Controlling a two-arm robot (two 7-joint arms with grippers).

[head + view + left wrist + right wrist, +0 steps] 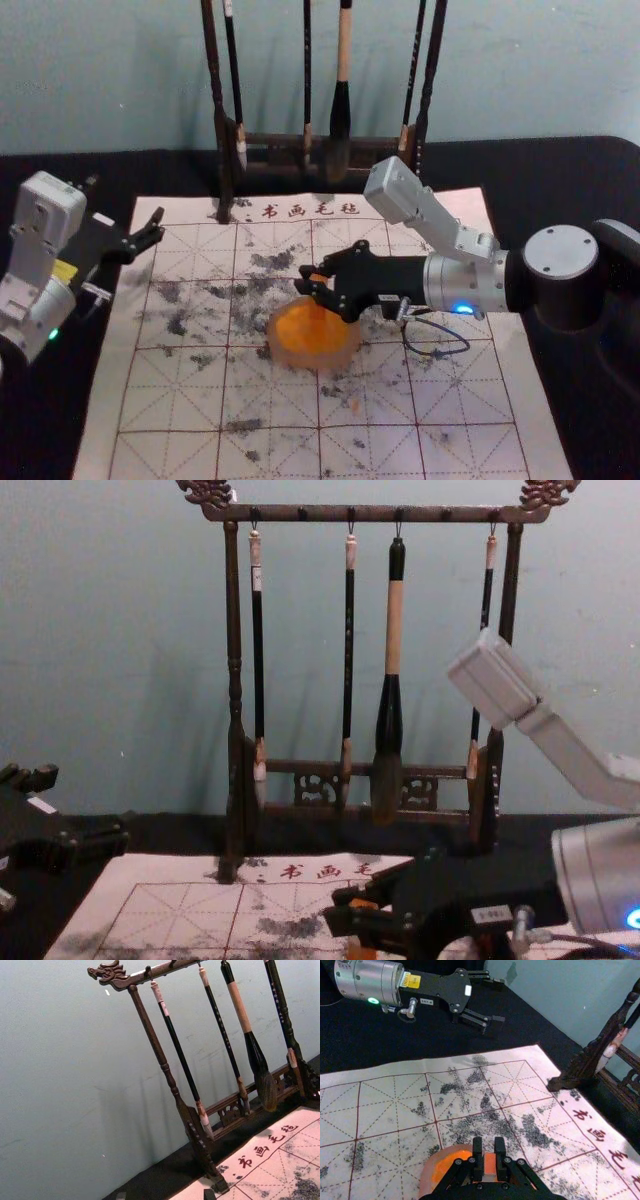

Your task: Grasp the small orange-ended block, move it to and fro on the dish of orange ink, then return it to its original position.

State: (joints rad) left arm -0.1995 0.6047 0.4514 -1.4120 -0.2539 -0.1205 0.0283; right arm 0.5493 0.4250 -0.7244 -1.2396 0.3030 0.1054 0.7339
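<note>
Upright orange-ended block [490,1164] over dish [351,350]

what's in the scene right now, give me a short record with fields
block: orange-ended, gripped, at the dish
right gripper: shut on the block
left gripper: open, holding nothing, off the mat's left side
dish: on the mat, holding orange ink
mat: gridded, dark smudges
rack: behind, four brushes hanging
block touching ink: cannot tell
</note>
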